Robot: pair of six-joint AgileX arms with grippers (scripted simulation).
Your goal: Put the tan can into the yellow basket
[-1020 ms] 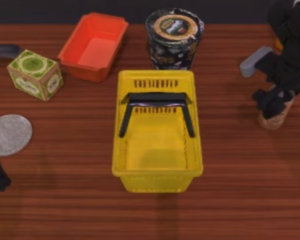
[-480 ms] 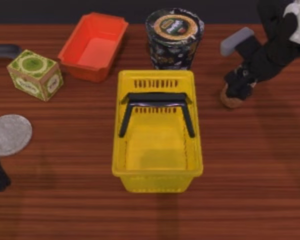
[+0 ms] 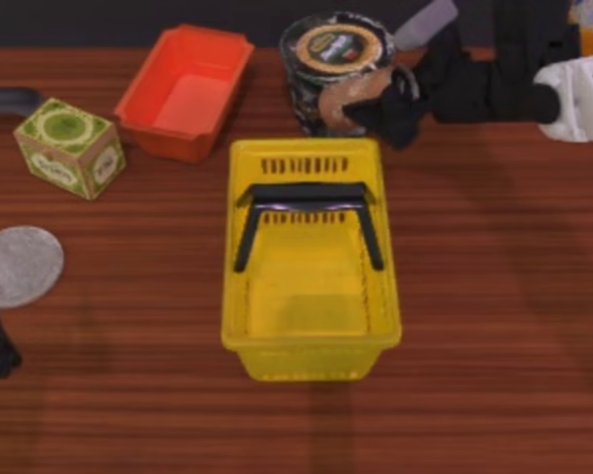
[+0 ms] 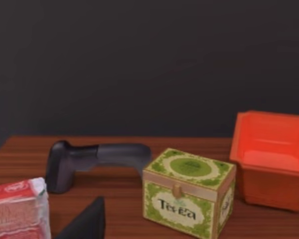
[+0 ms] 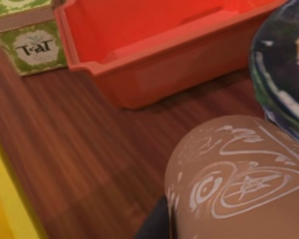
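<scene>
Carrying tan can (image 3: pixel 348 99), right end effector (image 3: pixel 381 104) clenched on it near table's far edge | needed to clear yellow basket (image 3: pixel 311 351) rim, release over interior | left arm parked.

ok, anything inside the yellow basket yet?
No. In the top view the yellow basket shows a bare yellow floor; its black handles cover a strip near the back. The tan can is in the right gripper, in front of the black tub.
</scene>
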